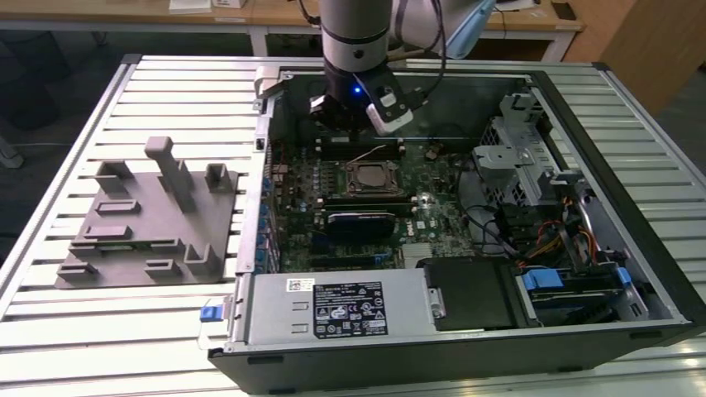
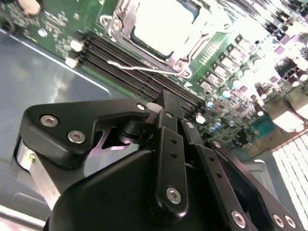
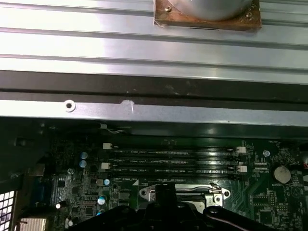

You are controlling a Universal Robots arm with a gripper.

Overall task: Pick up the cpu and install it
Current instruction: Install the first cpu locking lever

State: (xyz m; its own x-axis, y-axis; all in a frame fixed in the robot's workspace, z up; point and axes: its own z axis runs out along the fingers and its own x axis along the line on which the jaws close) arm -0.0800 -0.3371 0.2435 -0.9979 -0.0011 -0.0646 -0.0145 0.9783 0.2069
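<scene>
The gripper (image 1: 349, 126) is seen pressed together with nothing pinched between its tips. In both wrist views (image 2: 167, 99) (image 3: 166, 191) it is poised over the motherboard (image 1: 441, 207) inside the open computer case (image 1: 617, 207), above the memory slots (image 3: 173, 161) and just beside the processor socket. The cpu (image 1: 369, 176) is not held. It lies flat within the metal socket frame (image 2: 122, 26), its pale top (image 2: 161, 26) shown bright in the second wrist view, and it is clear of the gripper. A thin wire lever (image 2: 144, 70) is seen between the frame and the slots. The power supply (image 1: 331, 310) is mounted at the case's near end. On the exterior view's left, a grey fixture block (image 1: 149, 219) is set on the slatted metal table (image 1: 66, 322), close beside the case.
</scene>
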